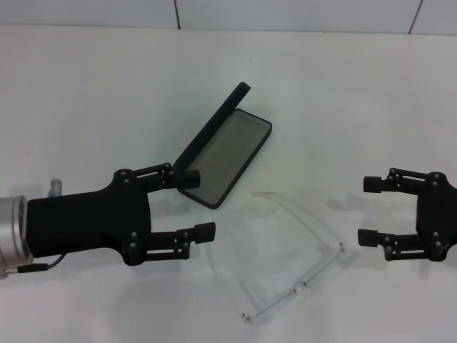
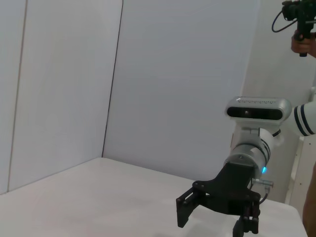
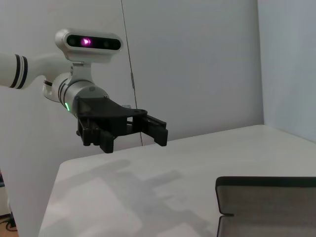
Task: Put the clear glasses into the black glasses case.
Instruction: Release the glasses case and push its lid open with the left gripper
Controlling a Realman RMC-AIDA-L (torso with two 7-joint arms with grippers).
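The black glasses case [image 1: 227,156] lies open at the middle of the white table, its lid standing up along the left side and the grey lining showing. The clear glasses [image 1: 289,250] lie unfolded on the table in front of the case, a little to its right. My left gripper [image 1: 198,204] is open just left of the glasses, its upper fingertip close to the case's near corner. My right gripper [image 1: 369,210] hovers open to the right of the glasses, holding nothing. The right wrist view shows the case [image 3: 266,205] and the left gripper [image 3: 157,131]. The left wrist view shows the right gripper [image 2: 212,224].
The white table [image 1: 86,93] runs back to a white tiled wall [image 1: 285,13]. A person's hand holding a camera rig [image 2: 302,24] shows beyond the right arm.
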